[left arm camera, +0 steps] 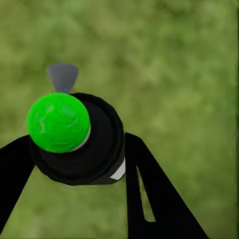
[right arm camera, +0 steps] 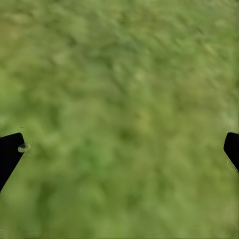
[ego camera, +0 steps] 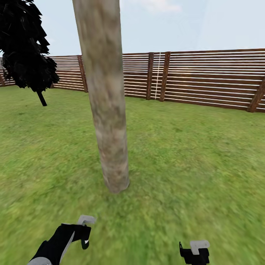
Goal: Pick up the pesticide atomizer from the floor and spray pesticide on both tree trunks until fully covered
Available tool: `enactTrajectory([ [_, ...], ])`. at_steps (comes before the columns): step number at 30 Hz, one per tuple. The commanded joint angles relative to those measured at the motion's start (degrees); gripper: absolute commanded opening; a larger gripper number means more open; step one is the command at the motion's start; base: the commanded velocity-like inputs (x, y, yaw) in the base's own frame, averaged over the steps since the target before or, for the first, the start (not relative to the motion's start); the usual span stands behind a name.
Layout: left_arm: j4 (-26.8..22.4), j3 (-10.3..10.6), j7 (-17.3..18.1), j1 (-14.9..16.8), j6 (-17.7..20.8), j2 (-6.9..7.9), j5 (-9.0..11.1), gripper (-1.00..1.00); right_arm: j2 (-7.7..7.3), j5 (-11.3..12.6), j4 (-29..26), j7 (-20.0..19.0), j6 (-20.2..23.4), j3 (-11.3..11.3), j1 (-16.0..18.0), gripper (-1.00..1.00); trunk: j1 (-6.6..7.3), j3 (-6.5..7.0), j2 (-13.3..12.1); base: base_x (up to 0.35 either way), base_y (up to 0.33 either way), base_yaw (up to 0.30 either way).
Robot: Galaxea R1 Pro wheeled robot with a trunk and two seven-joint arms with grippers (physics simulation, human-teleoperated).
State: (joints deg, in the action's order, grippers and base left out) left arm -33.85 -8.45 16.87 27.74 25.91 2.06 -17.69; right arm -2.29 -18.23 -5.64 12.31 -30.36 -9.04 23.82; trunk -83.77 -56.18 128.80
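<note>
Tree trunk (ego camera: 108,110) dead ahead on lawn (ego camera: 191,154). Left gripper (left arm camera: 74,154), low before the trunk's base, clamps the pesticide atomizer (left arm camera: 74,137), green cap toward the camera, probably carried for spraying. Right gripper (right arm camera: 119,149) spread wide, empty, over grass.

No text, label, brand, number or sign can be read in any of the views: neither on the tree trunk (ego camera: 108,110), nor on the wooden fence (ego camera: 206,79) behind it, nor on the black bottle with the green cap (left arm camera: 59,122).
</note>
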Motion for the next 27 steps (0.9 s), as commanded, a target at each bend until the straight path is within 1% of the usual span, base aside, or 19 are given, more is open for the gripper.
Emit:
enactTrajectory([
  [1,-0.08,-0.01,-0.04,0.1,0.0,-0.1,-0.04,-1.0,0.04,0.02,-0.04,0.0,-0.01,0.03,0.0,1.0,0.0,0.0,0.0,0.302,-0.094,0.0],
  [7,-0.11,-0.13,-0.13,0.41,0.01,-0.2,-0.14,-1.0,0.1,0.04,-0.07,0.02,0.01,0.0,0.0,1.0,0.0,0.0,0.0,0.328,-0.061,-0.005],
  [10,0.33,-0.32,-0.17,0.32,0.01,0.01,-0.25,-1.0,0.09,0.04,-0.07,0.08,0.0,-0.02,0.01,1.0,0.0,0.0,0.0,0.327,0.082,-0.242],
  [13,0.11,-0.2,-0.1,-0.02,0.07,-0.02,-0.21,-1.0,0.09,-0.04,-0.07,0.09,0.04,-0.02,0.01,1.0,0.0,0.0,0.0,0.113,0.056,-0.238],
  [15,-0.11,-0.1,-0.09,1.1,1.02,-0.69,0.07,-1.0,0.09,-0.05,-0.03,0.09,0.04,-0.01,0.02,1.0,0.0,0.0,0.0,0.011,0.005,-0.054],
  [18,-0.21,0.14,-0.08,4.03,5.88,-2.95,-0.07,-1.0,0.09,-0.05,0.01,0.09,0.04,0.01,0.0,1.0,0.0,0.0,0.0,0.002,0.001,-0.01],
  [20,-0.24,0.22,-0.08,4.76,6.55,-3.13,-0.21,-1.0,0.09,-0.05,0.02,0.07,0.04,-0.01,0.0,1.0,0.0,0.0,0.0,0.0,0.0,-0.001],
  [23,-0.25,0.37,-0.06,4.92,6.97,-2.48,-0.6,-1.0,0.09,-0.05,0.02,0.01,0.06,0.03,0.0,1.0,0.0,0.0,0.0,0.0,0.0,0.0],
  [24,-0.25,0.39,-0.07,4.89,6.98,-2.52,-0.62,-1.0,0.09,-0.05,0.02,0.0,0.09,0.05,0.0,1.0,0.0,0.0,0.0,0.0,0.0,0.0],
  [26,-0.23,0.3,0.01,4.91,6.81,-3.27,-0.39,-1.0,0.09,-0.1,0.06,-0.05,0.12,0.07,0.02,1.0,0.0,0.0,0.0,0.0,0.0,0.0],
  [27,-0.24,0.4,0.0,4.97,6.74,-4.5,-0.35,-1.0,0.09,-0.08,0.04,-0.07,0.13,0.07,0.01,1.0,0.0,0.0,0.0,0.0,0.0,0.0],
])
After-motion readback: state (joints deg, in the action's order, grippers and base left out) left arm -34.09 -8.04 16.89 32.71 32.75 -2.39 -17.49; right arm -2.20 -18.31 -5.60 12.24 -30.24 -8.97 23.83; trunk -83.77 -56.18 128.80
